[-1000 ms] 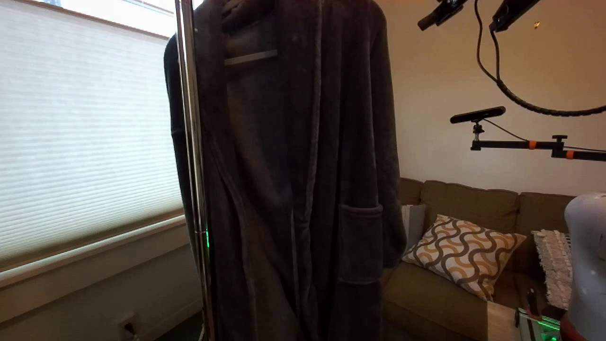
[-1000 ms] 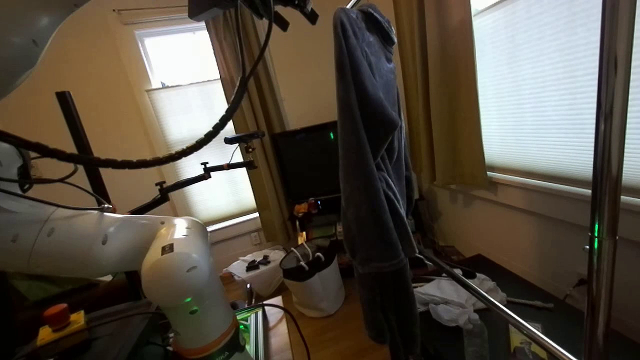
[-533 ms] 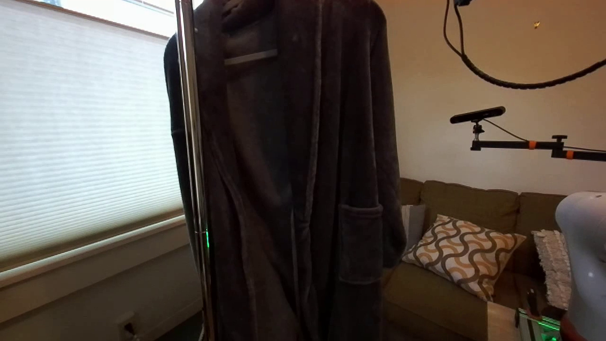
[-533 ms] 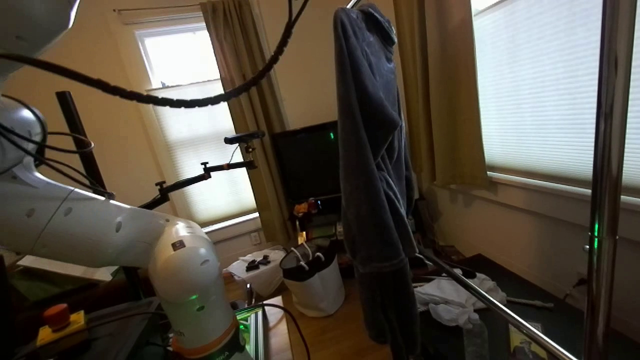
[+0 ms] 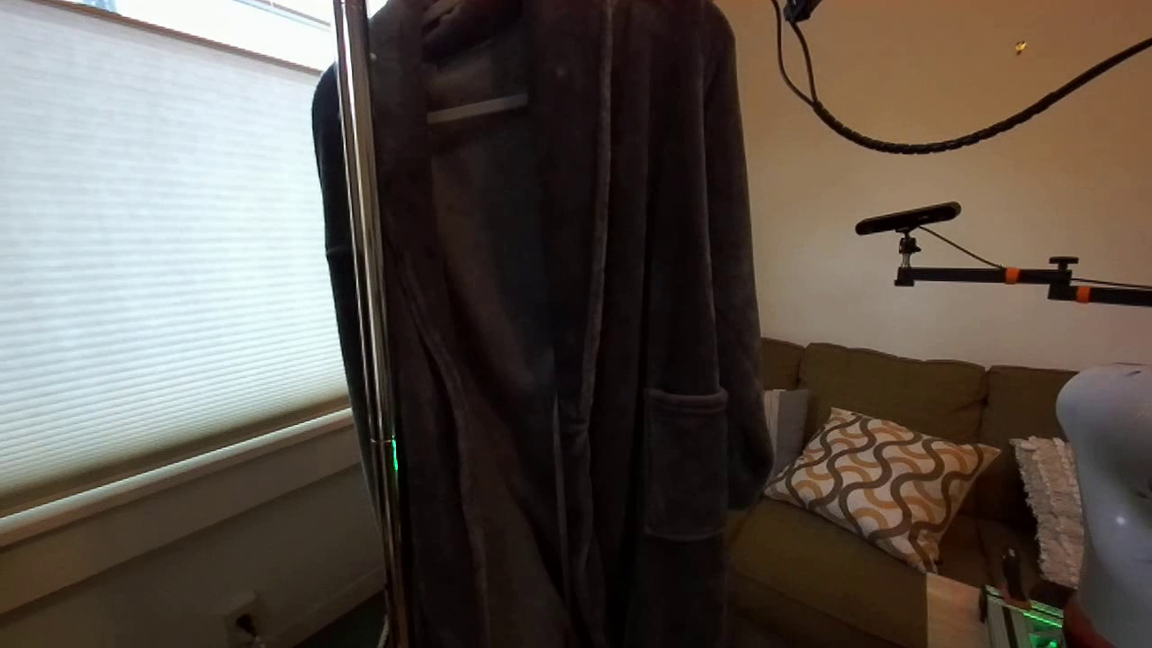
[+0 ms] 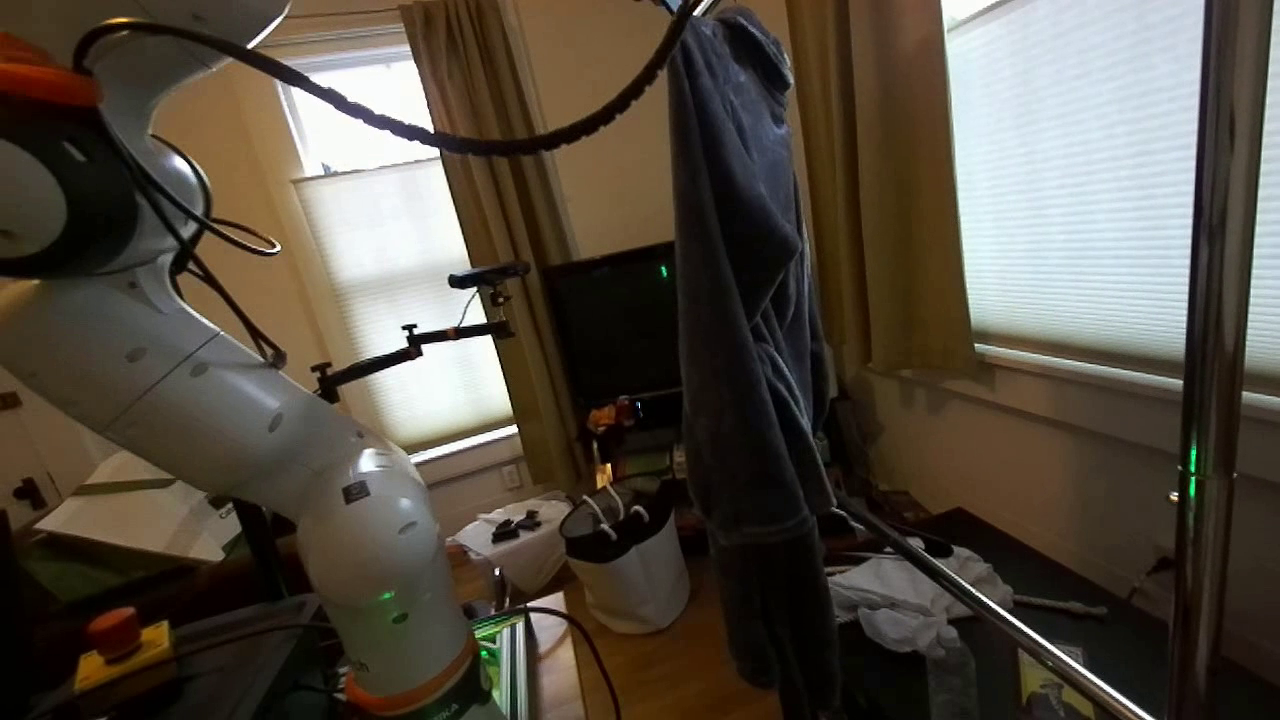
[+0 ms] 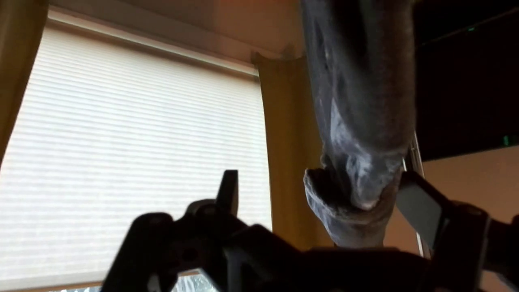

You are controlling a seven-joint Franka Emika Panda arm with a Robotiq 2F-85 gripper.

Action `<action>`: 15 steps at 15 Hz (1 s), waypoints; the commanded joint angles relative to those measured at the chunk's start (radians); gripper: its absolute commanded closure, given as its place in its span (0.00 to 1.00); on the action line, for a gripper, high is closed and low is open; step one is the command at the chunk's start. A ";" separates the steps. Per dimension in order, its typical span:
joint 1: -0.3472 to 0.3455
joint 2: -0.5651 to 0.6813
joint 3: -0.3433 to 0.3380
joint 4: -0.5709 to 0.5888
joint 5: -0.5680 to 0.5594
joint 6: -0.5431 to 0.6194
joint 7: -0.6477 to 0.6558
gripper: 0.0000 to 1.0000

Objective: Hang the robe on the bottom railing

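In an exterior view I saw the robe (image 5: 549, 315) hanging upright behind a chrome pole (image 5: 364, 225), its pocket facing my side, a pale hanger bar (image 5: 477, 110) showing within the neckline. In an exterior view the white arm (image 6: 375, 540) stood bent, its black cable (image 6: 480, 147) looping up to the robe's shoulder; the bottom railing (image 6: 985, 603) slanted low, its far end meeting the robe's outline. In the wrist view the tool (image 7: 323, 190) stood released, fingers spread wide, the robe showing between them, though I couldn't tell if either touched it.
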 commanded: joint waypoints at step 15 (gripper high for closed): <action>-0.087 0.046 0.039 0.123 0.068 -0.290 -0.168 0.00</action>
